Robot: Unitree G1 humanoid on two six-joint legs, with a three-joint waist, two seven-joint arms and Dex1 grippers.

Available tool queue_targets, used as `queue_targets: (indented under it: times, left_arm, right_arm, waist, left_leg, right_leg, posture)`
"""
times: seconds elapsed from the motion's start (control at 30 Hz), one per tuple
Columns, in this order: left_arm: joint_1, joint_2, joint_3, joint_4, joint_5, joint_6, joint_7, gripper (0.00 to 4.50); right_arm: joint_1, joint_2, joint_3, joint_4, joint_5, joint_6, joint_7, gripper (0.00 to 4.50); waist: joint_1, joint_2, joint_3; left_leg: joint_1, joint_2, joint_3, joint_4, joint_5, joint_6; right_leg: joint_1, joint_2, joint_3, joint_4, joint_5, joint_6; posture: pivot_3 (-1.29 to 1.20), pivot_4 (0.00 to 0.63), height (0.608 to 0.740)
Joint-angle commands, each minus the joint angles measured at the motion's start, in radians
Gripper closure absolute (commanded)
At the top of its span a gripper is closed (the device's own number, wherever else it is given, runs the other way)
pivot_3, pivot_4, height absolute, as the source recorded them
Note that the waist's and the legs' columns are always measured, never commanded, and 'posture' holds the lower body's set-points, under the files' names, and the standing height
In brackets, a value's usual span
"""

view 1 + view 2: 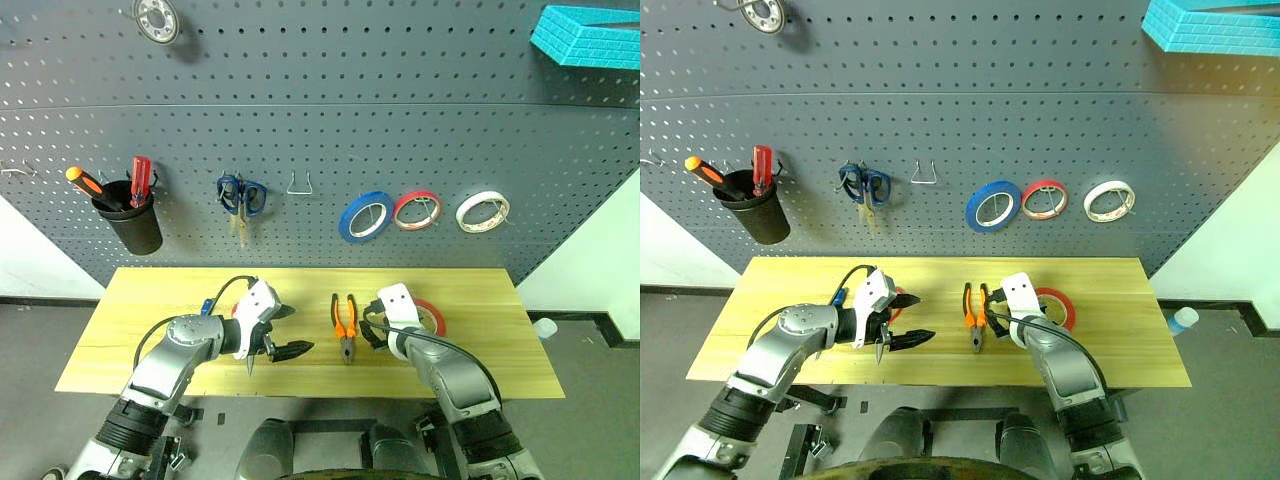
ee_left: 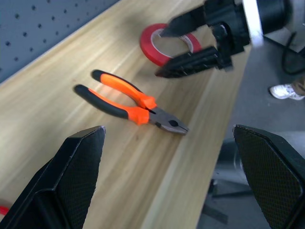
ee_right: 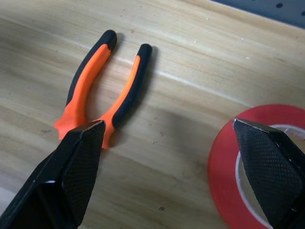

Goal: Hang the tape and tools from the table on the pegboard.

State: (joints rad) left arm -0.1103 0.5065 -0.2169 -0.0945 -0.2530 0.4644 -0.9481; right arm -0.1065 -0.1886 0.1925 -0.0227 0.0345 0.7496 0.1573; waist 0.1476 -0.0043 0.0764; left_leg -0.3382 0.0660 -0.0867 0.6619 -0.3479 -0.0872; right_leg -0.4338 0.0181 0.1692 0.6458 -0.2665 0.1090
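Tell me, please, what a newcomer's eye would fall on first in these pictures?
Probably the orange-and-black-handled pliers lying mid-table on the light wood-plank table, with the wide red ring of tape flat to their right. Both open black-fingered hands, left and right, hover over them, below the dark grey pegboard.

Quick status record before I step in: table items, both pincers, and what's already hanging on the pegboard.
pliers: orange-and-black pliers lie flat mid-table, handles toward the pegboard
tape: red tape flat on the table, right of the pliers
left pincer: open, holding nothing, left of the pliers
right pincer: open, holding nothing, between the pliers and the red tape
on pegboard: blue-handled scissors, blue roll, small red roll, white roll, black cup holding screwdrivers
free hook: bare, right of the blue-handled scissors
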Motion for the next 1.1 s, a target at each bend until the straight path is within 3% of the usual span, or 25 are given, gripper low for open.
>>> queue_targets:
  times: [0.03,0.63,1.1]
  left_arm:
    - [0.022,0.011,0.014,-0.068,-0.023,0.017,0.008,0.02]
    - [0.126,0.062,0.031,-0.209,-0.079,0.104,0.035,0.02]
    - [0.168,0.092,0.044,-0.252,-0.112,0.123,0.046,0.02]
  right_arm:
    - [-0.014,-0.005,-0.004,-0.011,-0.014,-0.014,0.007,0.0]
    - [0.049,-0.002,-0.007,-0.083,-0.026,0.013,0.01,0.0]
    - [0.041,0.011,-0.047,-0.092,-0.031,-0.019,-0.023,0.0]
  waist:
    - [-0.001,0.001,0.01]
    - [-0.027,0.0,0.082]
    - [-0.035,0.0,0.099]
  left_leg:
    - [0.0,0.0,0.0,0.0,0.0,0.0]
    - [-0.003,0.0,0.0,-0.001,0.0,0.0]
    - [-0.006,0.0,0.0,-0.002,-0.001,0.001]
  right_leg:
    - [0.0,0.0,0.0,0.0,0.0,0.0]
    - [-0.004,0.0,0.0,0.0,-0.001,0.0]
    - [-0.008,0.0,0.0,0.0,-0.001,0.0]
  posture:
    - [0.33,0.096,0.727]
    - [0.33,0.159,0.727]
    - [0.32,0.161,0.727]
